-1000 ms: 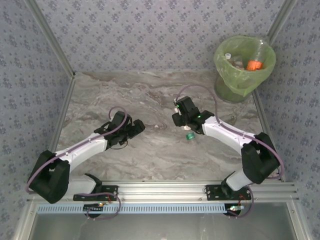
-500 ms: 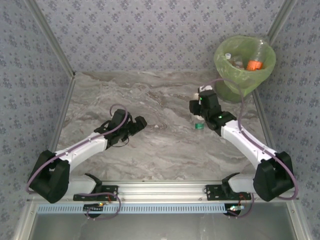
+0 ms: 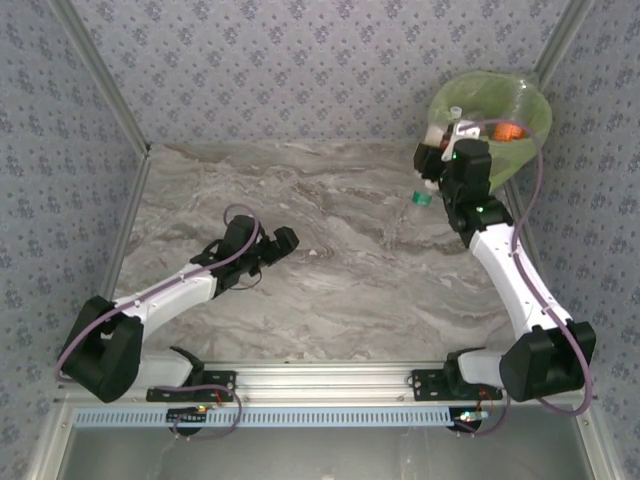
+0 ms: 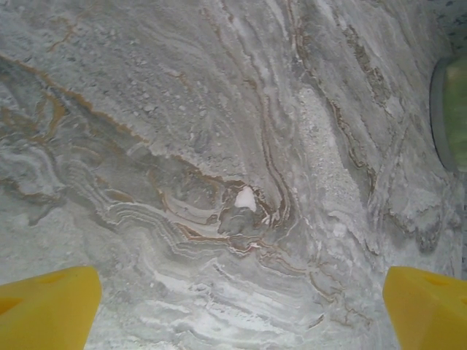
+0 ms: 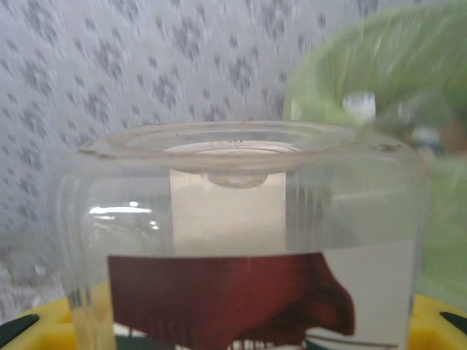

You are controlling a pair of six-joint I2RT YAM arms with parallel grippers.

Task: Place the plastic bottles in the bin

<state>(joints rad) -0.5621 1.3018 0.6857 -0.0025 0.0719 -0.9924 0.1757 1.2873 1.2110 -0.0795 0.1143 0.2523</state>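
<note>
One bottle (image 5: 233, 240) clamped in the right gripper (image 3: 437, 170), just short of the bin (image 3: 537, 112) at upper right.
The clear, red-labelled bottle sits between the closed-in fingers, its green cap (image 3: 420, 197) pointing lower left, beside the bin's rim rather than over its mouth. A clean drop likely needs the arm carried further right until the cap too is above the opening, then the fingers spread. The left gripper (image 3: 283, 240) hovers mid-table, fingers wide apart, holding nothing.
</note>
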